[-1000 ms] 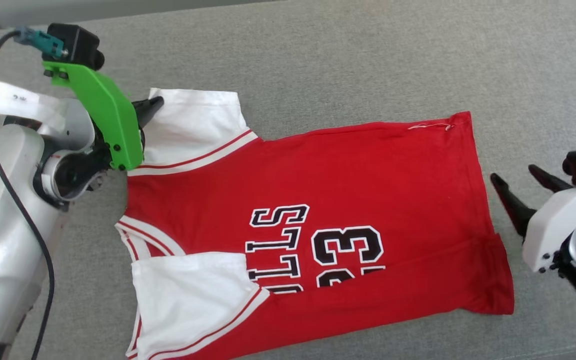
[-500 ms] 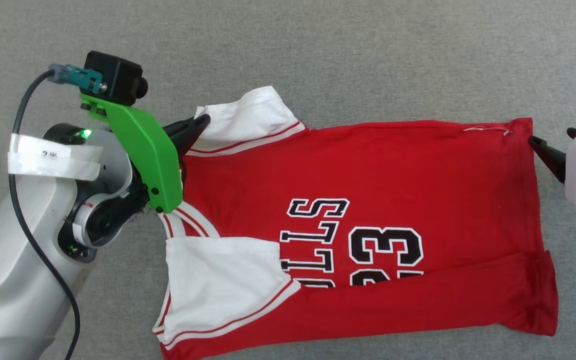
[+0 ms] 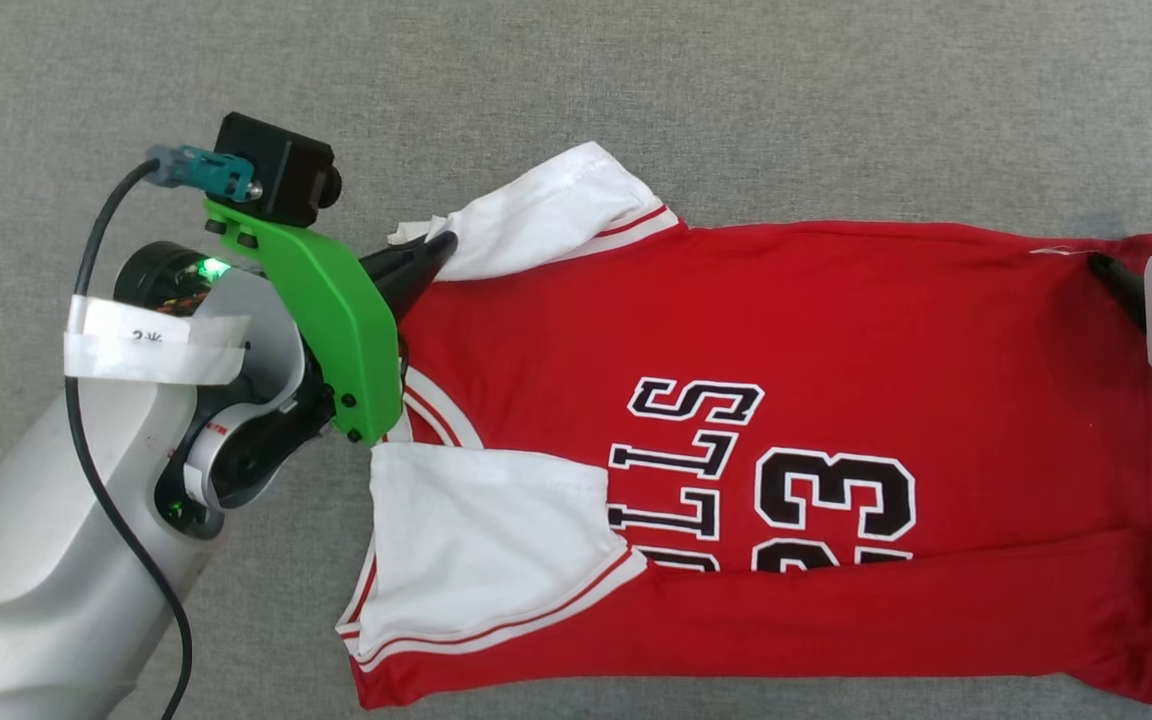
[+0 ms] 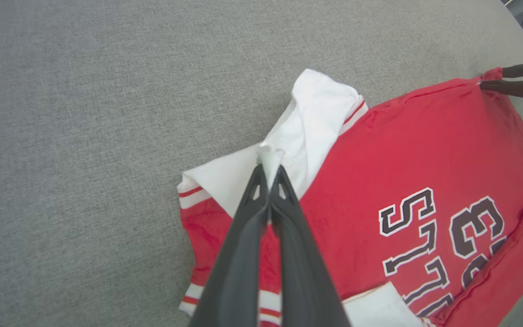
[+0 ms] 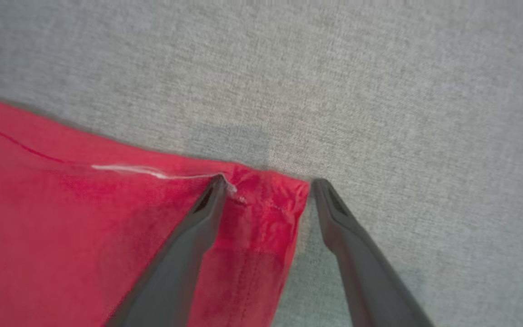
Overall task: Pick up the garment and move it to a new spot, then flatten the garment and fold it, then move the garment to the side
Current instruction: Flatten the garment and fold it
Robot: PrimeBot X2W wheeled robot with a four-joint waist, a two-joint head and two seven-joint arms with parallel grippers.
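Observation:
The red garment lies spread on the grey cloth surface, lettering and "23" facing up, its near edge folded over. My left gripper is shut on the far white sleeve, which is bunched and raised. The left wrist view shows the sleeve cloth pinched at the gripper's tips. My right gripper is open at the garment's far hem corner, one finger over the red cloth and the other over the grey surface. One dark right finger shows at the hem.
Grey cloth surface extends on all sides of the garment. Its rounded edge shows at the upper right of the left wrist view. The near white sleeve lies flat on the garment's front.
The head camera has shifted. My left gripper has pulled the far sleeve toward the body, bunching it. My right gripper has moved from beside the hem onto its far corner.

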